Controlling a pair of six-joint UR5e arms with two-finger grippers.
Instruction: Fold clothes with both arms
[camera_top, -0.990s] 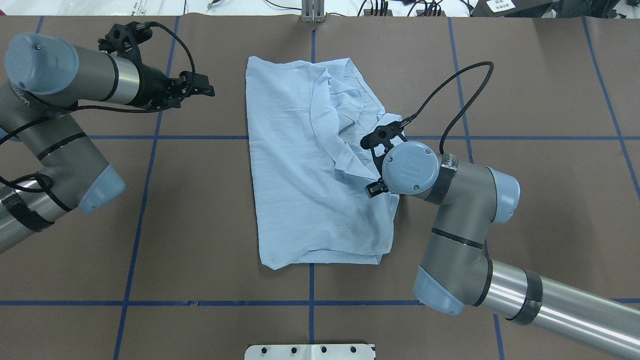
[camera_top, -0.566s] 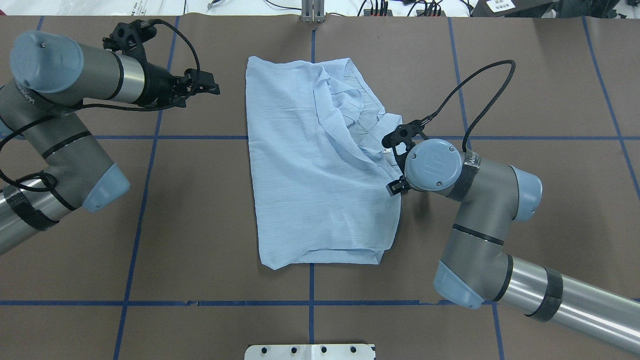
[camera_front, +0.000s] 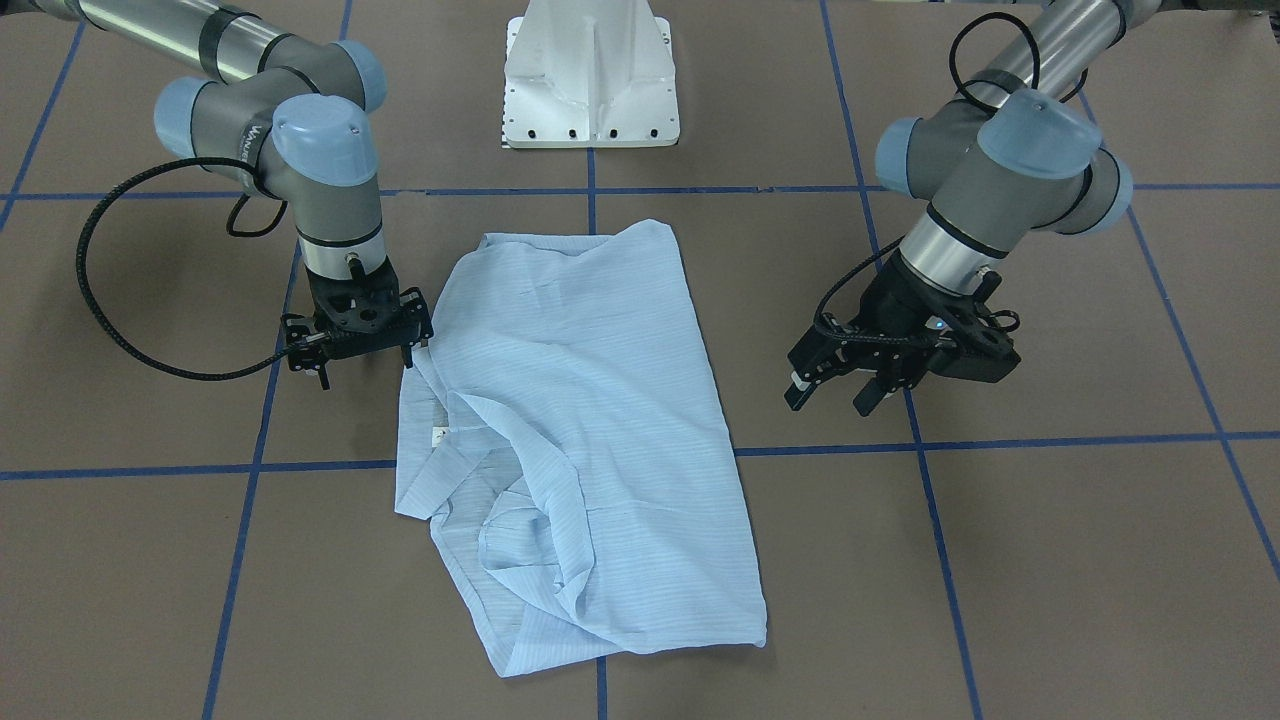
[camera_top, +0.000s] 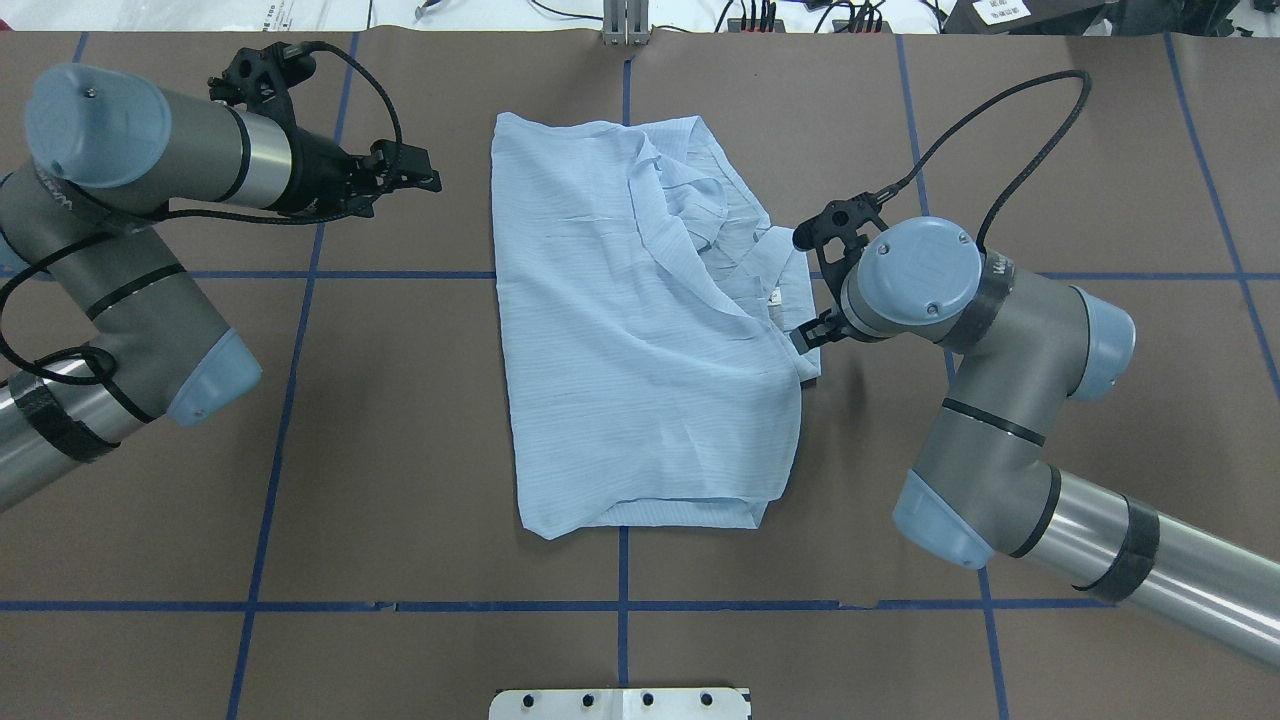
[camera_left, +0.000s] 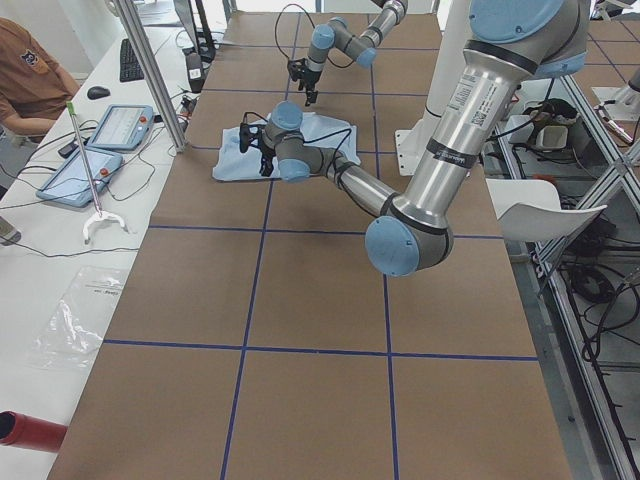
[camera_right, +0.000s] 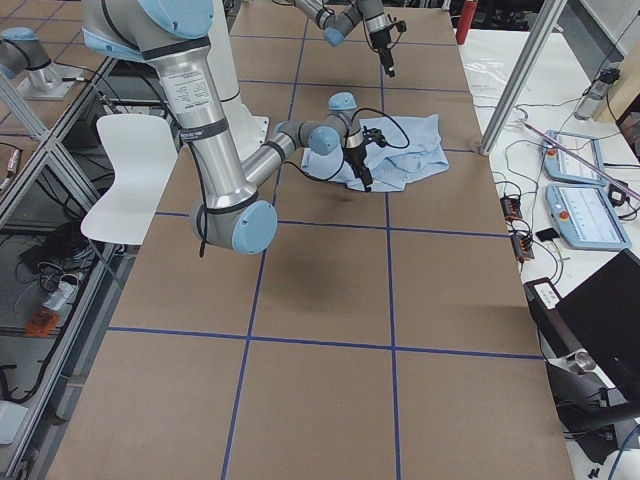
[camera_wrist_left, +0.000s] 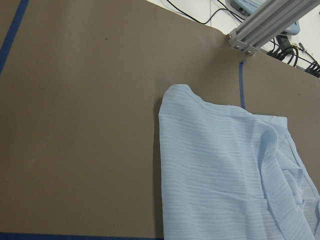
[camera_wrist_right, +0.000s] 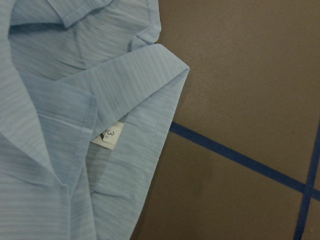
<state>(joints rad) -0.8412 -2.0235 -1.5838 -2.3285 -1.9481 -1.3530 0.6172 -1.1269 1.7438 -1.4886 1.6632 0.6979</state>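
Observation:
The clothes are one light-blue striped shirt (camera_top: 640, 340) lying roughly folded on the brown table, also in the front view (camera_front: 590, 400). Its collar with a small white label (camera_wrist_right: 107, 137) lies at the edge nearest my right arm. My right gripper (camera_front: 365, 362) hangs just beside that edge, open, with nothing between its fingers; in the overhead view the wrist (camera_top: 920, 280) covers most of it. My left gripper (camera_top: 418, 172) hovers open over bare table, clear of the shirt's far corner (camera_wrist_left: 177, 95), and shows open in the front view too (camera_front: 832, 392).
The white pedestal base (camera_front: 590, 80) stands at the robot's side of the table. Blue tape lines (camera_top: 300, 275) grid the brown surface. An aluminium post (camera_top: 625, 20) and cables sit at the far edge. A seated person (camera_left: 25, 75) and tablets are at a side bench.
My right arm moved rightward off the shirt, and the bunched flap spread with it so the collar and label now lie flat at that edge. The left arm barely shifted.

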